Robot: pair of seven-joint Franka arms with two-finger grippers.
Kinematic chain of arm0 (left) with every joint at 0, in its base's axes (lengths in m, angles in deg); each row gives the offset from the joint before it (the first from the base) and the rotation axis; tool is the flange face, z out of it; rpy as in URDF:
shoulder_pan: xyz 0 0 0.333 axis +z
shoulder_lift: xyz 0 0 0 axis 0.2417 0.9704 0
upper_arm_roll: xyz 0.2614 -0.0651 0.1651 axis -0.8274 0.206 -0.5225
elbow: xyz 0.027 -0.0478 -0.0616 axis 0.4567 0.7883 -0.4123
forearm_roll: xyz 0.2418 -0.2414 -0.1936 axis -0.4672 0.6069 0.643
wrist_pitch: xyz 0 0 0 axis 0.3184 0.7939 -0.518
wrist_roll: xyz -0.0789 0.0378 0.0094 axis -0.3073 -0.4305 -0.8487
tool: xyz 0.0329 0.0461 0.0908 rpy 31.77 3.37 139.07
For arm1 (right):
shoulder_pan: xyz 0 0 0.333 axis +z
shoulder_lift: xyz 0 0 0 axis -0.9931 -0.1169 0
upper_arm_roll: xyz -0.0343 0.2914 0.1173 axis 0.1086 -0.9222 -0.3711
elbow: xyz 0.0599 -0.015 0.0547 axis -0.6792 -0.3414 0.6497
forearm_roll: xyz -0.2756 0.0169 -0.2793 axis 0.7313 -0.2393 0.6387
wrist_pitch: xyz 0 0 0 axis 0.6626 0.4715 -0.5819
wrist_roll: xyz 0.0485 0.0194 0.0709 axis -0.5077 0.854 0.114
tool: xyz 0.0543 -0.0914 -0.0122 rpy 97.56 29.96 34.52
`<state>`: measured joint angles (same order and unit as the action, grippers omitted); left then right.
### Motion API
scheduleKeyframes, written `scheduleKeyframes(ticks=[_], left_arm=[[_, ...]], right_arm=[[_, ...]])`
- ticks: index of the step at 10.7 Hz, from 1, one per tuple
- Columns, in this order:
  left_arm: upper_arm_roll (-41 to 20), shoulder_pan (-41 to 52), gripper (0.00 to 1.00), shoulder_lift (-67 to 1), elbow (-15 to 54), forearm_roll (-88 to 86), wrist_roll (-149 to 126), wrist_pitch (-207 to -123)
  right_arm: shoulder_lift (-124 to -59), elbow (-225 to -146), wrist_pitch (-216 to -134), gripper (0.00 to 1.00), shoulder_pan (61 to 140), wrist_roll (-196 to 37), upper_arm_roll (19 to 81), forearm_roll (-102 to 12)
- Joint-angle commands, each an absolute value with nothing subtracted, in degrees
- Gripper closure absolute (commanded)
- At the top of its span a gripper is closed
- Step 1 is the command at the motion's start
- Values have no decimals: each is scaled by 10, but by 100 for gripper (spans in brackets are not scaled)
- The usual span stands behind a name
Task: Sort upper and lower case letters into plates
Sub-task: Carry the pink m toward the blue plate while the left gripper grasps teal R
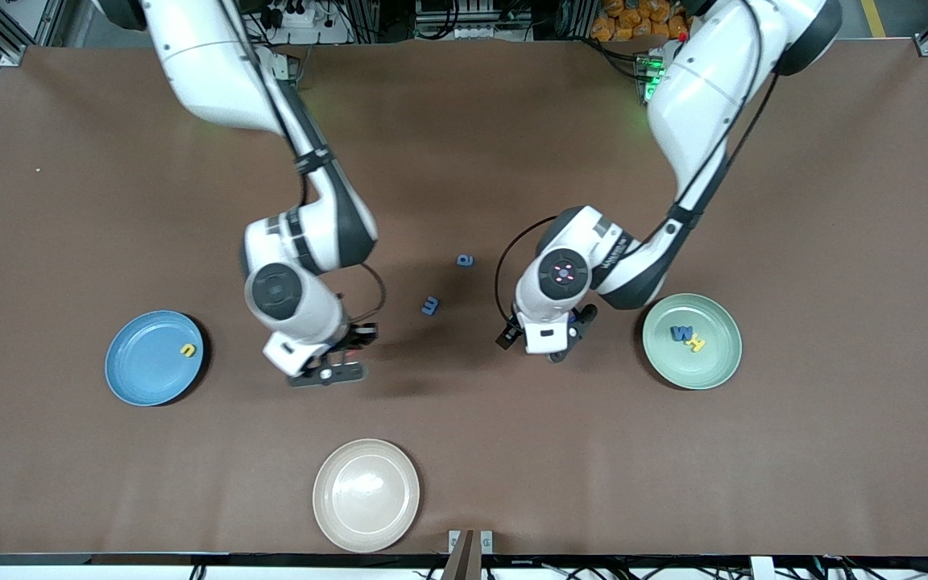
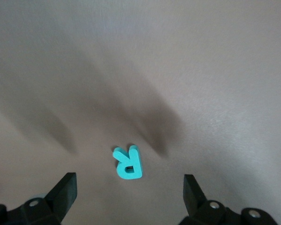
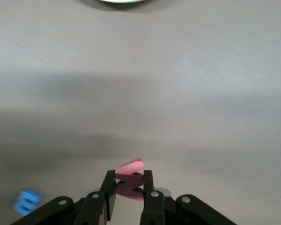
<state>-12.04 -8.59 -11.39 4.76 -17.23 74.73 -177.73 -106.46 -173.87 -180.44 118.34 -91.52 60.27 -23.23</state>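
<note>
Toward the right arm's end from the cream-beige round plate point(image 1: 366, 494), the light blue plate point(image 1: 154, 358) holds a yellow letter point(image 1: 188, 350), the right gripper point(image 3: 129, 187) pinches a pink foam letter point(image 3: 129, 169), and the left gripper point(image 2: 129, 192), fingers spread, hovers over a teal foam R point(image 2: 128, 162) beside the mint green plate point(image 1: 691, 341).

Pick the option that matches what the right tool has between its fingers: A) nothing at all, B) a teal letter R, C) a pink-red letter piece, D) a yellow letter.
C: in the right wrist view the right tool is shut on a pink-red letter piece, while the teal letter R lies on the table under the open left tool.
</note>
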Motion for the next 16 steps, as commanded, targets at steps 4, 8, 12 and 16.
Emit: scheduleKeyframes(ticks=[4, 8, 12, 16], left_arm=[[-135, -94, 2, -115, 63, -171, 789, -1815], [-137, -95, 10, -114, 82, -171, 793, -1840], [-137, -96, 37, -108, 81, -171, 793, -1841], [-137, -98, 100, -106, 77, -172, 784, -1841]], right_arm=[[-981, -1832, -1787, 100, 1105, -876, 575, -222], [-937, -1866, -1764, 100, 963, -872, 471, -128], [-918, -1907, -1768, 100, 843, -846, 429, -65], [-943, -1905, -1792, 100, 760, -710, 429, -56]])
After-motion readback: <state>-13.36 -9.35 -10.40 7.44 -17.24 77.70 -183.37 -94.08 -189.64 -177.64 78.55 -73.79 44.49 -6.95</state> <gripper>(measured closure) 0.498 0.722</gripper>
